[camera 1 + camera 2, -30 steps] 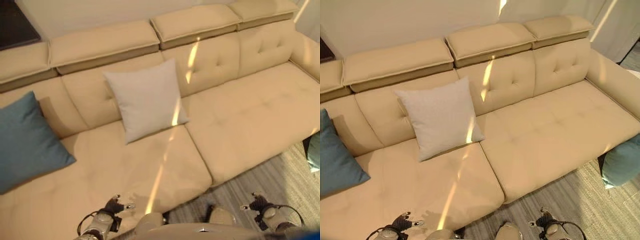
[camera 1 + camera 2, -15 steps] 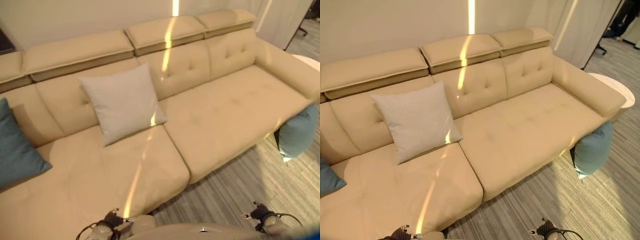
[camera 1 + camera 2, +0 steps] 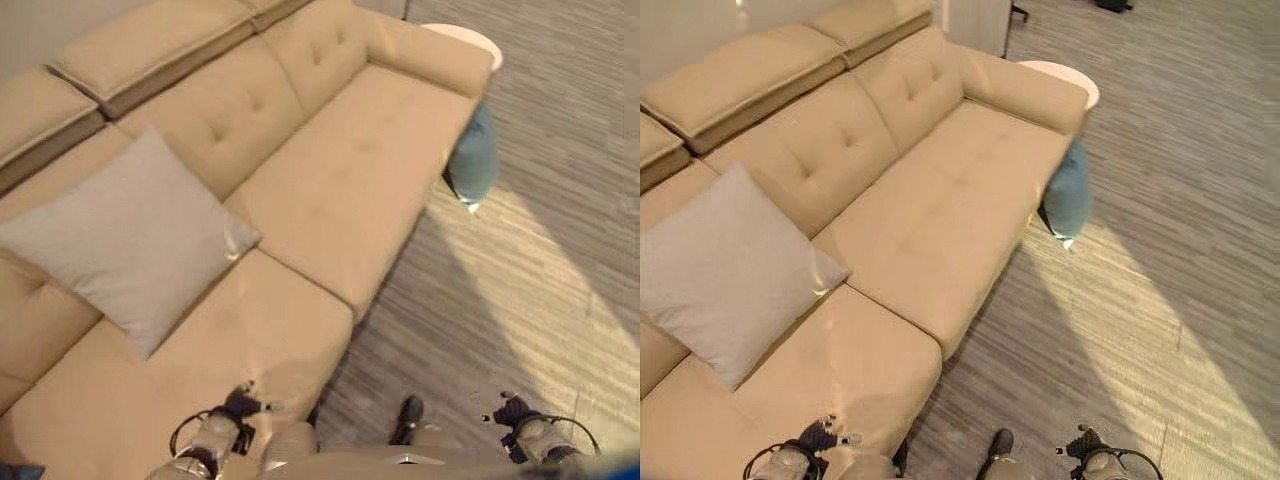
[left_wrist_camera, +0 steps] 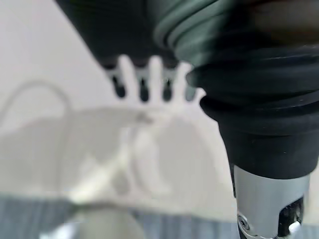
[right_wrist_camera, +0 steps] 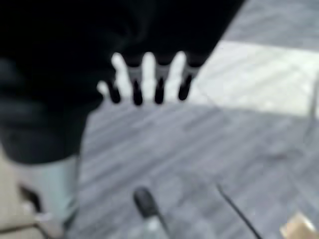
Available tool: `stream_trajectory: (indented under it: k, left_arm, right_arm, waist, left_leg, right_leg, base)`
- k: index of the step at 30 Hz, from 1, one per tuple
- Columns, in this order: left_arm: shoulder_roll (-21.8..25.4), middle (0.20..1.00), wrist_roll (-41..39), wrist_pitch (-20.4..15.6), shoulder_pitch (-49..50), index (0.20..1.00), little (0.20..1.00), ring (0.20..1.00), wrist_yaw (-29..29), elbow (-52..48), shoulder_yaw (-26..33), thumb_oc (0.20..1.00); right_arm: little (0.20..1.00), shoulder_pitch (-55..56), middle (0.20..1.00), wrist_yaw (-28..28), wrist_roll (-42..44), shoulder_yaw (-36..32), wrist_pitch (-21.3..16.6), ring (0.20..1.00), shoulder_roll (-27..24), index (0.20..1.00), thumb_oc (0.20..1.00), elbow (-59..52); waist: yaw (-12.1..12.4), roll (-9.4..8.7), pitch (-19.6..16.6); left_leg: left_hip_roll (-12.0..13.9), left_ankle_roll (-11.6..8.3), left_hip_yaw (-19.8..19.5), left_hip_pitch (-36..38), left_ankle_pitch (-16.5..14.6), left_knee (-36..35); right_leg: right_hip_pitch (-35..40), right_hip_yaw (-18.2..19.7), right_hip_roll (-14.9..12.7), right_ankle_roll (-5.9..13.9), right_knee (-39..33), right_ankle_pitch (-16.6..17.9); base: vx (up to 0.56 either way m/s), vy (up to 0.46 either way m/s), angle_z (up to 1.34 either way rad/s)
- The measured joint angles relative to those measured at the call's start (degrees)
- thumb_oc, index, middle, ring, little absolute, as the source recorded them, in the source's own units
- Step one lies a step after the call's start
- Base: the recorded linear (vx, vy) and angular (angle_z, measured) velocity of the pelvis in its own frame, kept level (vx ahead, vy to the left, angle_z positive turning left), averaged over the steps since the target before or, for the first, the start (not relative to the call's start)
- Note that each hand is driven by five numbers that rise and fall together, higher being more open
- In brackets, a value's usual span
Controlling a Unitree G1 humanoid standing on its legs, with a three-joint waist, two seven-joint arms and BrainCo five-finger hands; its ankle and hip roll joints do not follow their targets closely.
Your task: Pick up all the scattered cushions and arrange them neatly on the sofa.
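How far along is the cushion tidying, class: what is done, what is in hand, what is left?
Done: the grey cushion leans against the sofa backrest. In hand: nothing; the left hand and the right hand hang low with straight fingers, holding no cushion. Left: the blue cushion stands on the floor against the sofa's far end.

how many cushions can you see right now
3: a grey cushion propped against the sofa back, a teal cushion on the floor by the sofa's far arm, and the corner of a blue cushion on the sofa. Others may be out of frame.

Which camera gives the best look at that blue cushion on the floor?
The right eye view: the blue cushion stands whole on the floor against the sofa's end. The left eye view shows it too, nearer the picture's top. The wrist views show floor or sofa.
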Motion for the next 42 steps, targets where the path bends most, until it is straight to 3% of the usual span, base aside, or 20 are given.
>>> stream_trajectory:
  k: [3,5,7,8,10,15,16,17,20,22,23,26,28,30,31,33,34,36,38,42]
  left_arm:
    - [0.9,1.000,0.0,0.2,1.1,1.000,1.000,1.000,0.0,0.1,0.4,1.000]
    - [1.2,1.000,0.0,0.2,1.7,1.000,1.000,1.000,0.0,0.2,0.4,1.000]
    - [-0.6,1.000,-0.1,0.2,2.1,1.000,1.000,1.000,-0.1,0.5,-0.1,1.000]
    - [-2.1,1.000,-0.1,0.2,2.8,1.000,1.000,1.000,0.0,0.5,-0.3,1.000]
    - [-3.2,1.000,-0.1,0.0,2.1,1.000,1.000,1.000,0.0,0.4,-0.9,1.000]
    - [-3.4,1.000,-0.6,0.1,0.2,1.000,1.000,1.000,0.0,1.0,-2.9,1.000]
    - [-3.1,1.000,-0.7,0.2,-0.3,1.000,1.000,1.000,0.0,1.1,-3.2,1.000]
    - [-3.1,1.000,-1.1,0.1,-0.1,1.000,1.000,1.000,-0.1,1.0,-3.7,1.000]
    - [-3.2,1.000,-1.1,0.2,-0.1,1.000,1.000,1.000,-0.1,1.1,-3.8,1.000]
    - [-2.9,1.000,-1.3,0.1,-0.1,1.000,1.000,1.000,-0.1,1.1,-3.4,1.000]
    - [-3.2,1.000,-1.2,0.2,0.2,1.000,1.000,1.000,-0.1,1.2,-2.8,1.000]
    - [-3.1,1.000,-1.1,0.4,0.6,1.000,1.000,1.000,-0.1,1.3,-2.3,1.000]
    - [-3.1,1.000,-1.1,0.4,0.5,1.000,1.000,1.000,-0.2,1.3,-2.3,1.000]
    - [-3.4,1.000,-1.1,0.4,0.3,1.000,1.000,1.000,-0.2,1.3,-2.4,1.000]
    - [-1.8,1.000,-1.1,0.6,0.2,1.000,1.000,1.000,-0.1,1.3,-2.3,1.000]
    - [0.3,1.000,-1.1,0.8,-0.8,1.000,1.000,1.000,0.0,1.2,-2.4,1.000]
    - [0.4,1.000,-1.2,1.0,-0.8,1.000,1.000,1.000,0.0,1.2,-2.3,1.000]
    - [0.4,1.000,-1.2,0.9,-1.5,1.000,1.000,1.000,0.0,1.1,-2.4,1.000]
    - [-0.4,1.000,-1.2,0.9,-3.2,1.000,1.000,1.000,0.3,2.1,-2.0,1.000]
    - [-1.2,1.000,-1.3,0.8,-2.4,1.000,1.000,1.000,1.1,3.4,-1.2,1.000]
  right_arm:
    - [1.000,0.5,1.000,0.0,0.0,0.0,0.1,1.000,-1.0,1.000,1.000,0.1]
    - [1.000,0.3,1.000,-0.1,0.0,0.0,0.1,1.000,-0.8,1.000,1.000,-0.5]
    - [1.000,0.9,1.000,-0.2,0.0,0.0,0.2,1.000,-1.6,1.000,1.000,-0.3]
    - [1.000,1.7,1.000,-0.2,0.0,0.2,0.2,1.000,-2.4,1.000,1.000,-0.6]
    - [1.000,2.5,1.000,-0.4,0.1,0.2,0.2,1.000,-2.9,1.000,1.000,-0.7]
    - [1.000,3.5,1.000,-1.6,2.8,-1.2,-0.7,1.000,-2.3,1.000,1.000,-2.6]
    - [1.000,2.6,1.000,-1.7,2.9,-1.0,-0.8,1.000,-1.9,1.000,1.000,-2.4]
    - [1.000,2.5,1.000,-1.8,3.0,-0.8,-0.6,1.000,-2.0,1.000,1.000,-1.1]
    - [1.000,2.5,1.000,-1.9,3.6,-0.4,-0.6,1.000,-2.8,1.000,1.000,-0.2]
    - [1.000,1.6,1.000,-2.0,3.9,-0.3,-0.6,1.000,-2.3,1.000,1.000,0.1]
    - [1.000,0.4,1.000,-2.0,4.0,-0.2,-0.6,1.000,-2.1,1.000,1.000,0.7]
    - [1.000,0.0,1.000,-2.0,3.9,-0.1,-0.6,1.000,-1.7,1.000,1.000,2.0]
    - [1.000,0.4,1.000,-1.9,3.8,-0.1,-0.3,1.000,-1.7,1.000,1.000,3.2]
    - [1.000,0.0,1.000,-1.6,3.3,0.3,-0.1,1.000,-2.3,1.000,1.000,3.4]
    - [1.000,0.3,1.000,-1.4,3.3,1.2,0.1,1.000,-1.2,1.000,1.000,2.6]
    - [1.000,0.3,1.000,-1.5,3.2,1.6,0.2,1.000,0.0,1.000,1.000,1.0]
    - [1.000,0.6,1.000,-1.5,3.2,1.7,0.1,1.000,0.1,1.000,1.000,0.3]
    - [1.000,0.4,1.000,-1.5,3.3,1.8,0.1,1.000,0.2,1.000,1.000,-0.5]
    - [1.000,-0.6,1.000,-1.5,3.3,1.9,0.1,1.000,0.4,1.000,1.000,-1.4]
    - [1.000,-0.3,1.000,-1.5,3.3,1.9,0.3,1.000,0.5,1.000,1.000,-2.1]
  waist:
    - [0.2,0.46,-1.0]
    - [1.5,0.06,-1.3]
    - [0.7,1.91,-2.1]
    - [0.7,2.73,-2.7]
    - [0.5,1.58,-3.9]
    - [-2.1,-0.66,-3.6]
    - [-2.0,-1.22,-3.1]
    - [-2.1,-2.03,-2.5]
    - [-2.3,-1.86,-2.5]
    - [-2.1,-1.47,-1.6]
    - [-0.5,-1.25,-1.4]
    - [-1.1,-1.25,-1.5]
    - [-1.2,-1.28,-1.5]
    - [-0.9,1.47,-0.9]
    - [-1.6,0.71,-1.0]
    - [-2.5,-1.14,-0.4]
    - [-2.7,-1.82,-0.7]
    - [-2.7,-1.73,-0.7]
    - [-3.4,-0.81,-0.2]
    - [-4.8,-1.10,-0.1]
  left_leg:
    - [0.6,-0.42,2.7,-0.2,0.7,-0.1]
    - [0.8,-2.29,4.8,-0.9,1.8,0.6]
    - [2.5,-1.73,2.6,-1.7,3.0,0.9]
    - [3.6,-2.89,0.2,-1.5,4.8,1.1]
    - [4.5,-4.86,-1.1,-3.9,7.4,3.1]
    - [7.3,-9.57,-5.4,-7.7,14.0,6.1]
    - [7.1,-10.03,-8.0,-8.6,15.4,7.4]
    - [4.9,-10.65,-12.1,-10.1,12.3,8.9]
    - [-0.7,-8.95,-12.2,-10.6,9.6,5.7]
    - [-4.8,-8.08,-11.0,-12.0,9.1,4.3]
    - [-5.4,-7.31,-11.0,-11.8,9.1,2.8]
    - [-5.8,-4.82,-10.9,-10.9,9.1,2.9]
    - [-6.4,-1.78,-10.6,-8.4,7.9,1.4]
    - [-4.0,1.33,-9.6,-5.3,5.0,-1.6]
    - [-4.1,2.22,-9.5,-3.7,4.5,-2.1]
    - [-6.4,4.50,-9.7,-1.1,2.2,-2.4]
    - [-7.0,4.28,-9.6,-0.5,2.4,-2.2]
    - [-7.7,4.56,-9.6,0.4,1.5,-2.2]
    - [-7.2,3.37,-10.8,1.3,-0.2,-2.3]
    - [-8.1,1.65,-11.6,6.0,-4.0,-2.8]
  right_leg:
    - [3.6,-0.3,-0.2,0.89,3.4,-5.6]
    - [7.5,0.8,2.2,-0.31,-5.2,-7.6]
    - [8.5,0.8,5.0,-1.53,-8.4,-5.1]
    - [8.6,1.6,6.7,-2.10,-9.0,-5.0]
    - [7.7,2.1,8.1,-3.86,-10.3,-4.8]
    - [6.2,3.2,11.1,-5.45,-9.3,-6.4]
    - [6.2,4.3,11.5,-8.06,-10.1,-6.7]
    - [7.2,5.2,11.9,-10.03,-12.3,-6.1]
    - [7.9,5.6,12.5,-9.32,-16.4,-3.3]
    - [8.9,7.5,14.9,-9.62,-20.2,-1.7]
    - [9.6,9.5,16.3,-8.90,-21.8,-1.0]
    - [12.3,10.6,17.4,-8.00,-23.0,-0.7]
    - [12.3,11.2,16.9,-5.77,-20.3,-2.1]
    - [6.5,11.0,16.4,-2.51,-5.8,-4.3]
    - [1.4,10.7,13.4,-1.53,6.5,-5.1]
    - [-4.0,10.6,8.1,-0.76,20.1,-6.2]
    - [-4.6,10.6,6.8,-0.77,20.1,-7.1]
    - [-5.9,10.8,5.2,-0.78,15.4,-7.5]
    - [-8.6,11.1,6.7,-1.09,3.1,-5.8]
    - [-11.6,10.7,7.4,1.02,-11.9,5.1]
  base:
    - [-0.09,-0.128,-0.68]
    - [-0.02,-0.154,-0.68]
    - [-0.02,-0.172,-0.23]
    - [-0.02,-0.215,-0.28]
    - [-0.01,-0.270,-0.19]
    - [0.04,-0.214,0.08]
    - [0.17,-0.079,-0.05]
    - [0.15,-0.052,-0.09]
    - [0.15,0.005,-0.15]
    - [0.28,0.083,-0.55]
    - [0.27,0.112,-0.93]
    - [0.24,0.129,-0.55]
    - [0.16,0.114,-0.34]
    - [0.15,0.105,-0.44]
    - [0.27,0.143,-0.19]
    - [0.24,0.065,0.04]
    - [0.29,-0.020,0.15]
    - [0.37,-0.069,0.06]
    - [0.37,-0.109,0.03]
    - [0.31,-0.125,0.24]
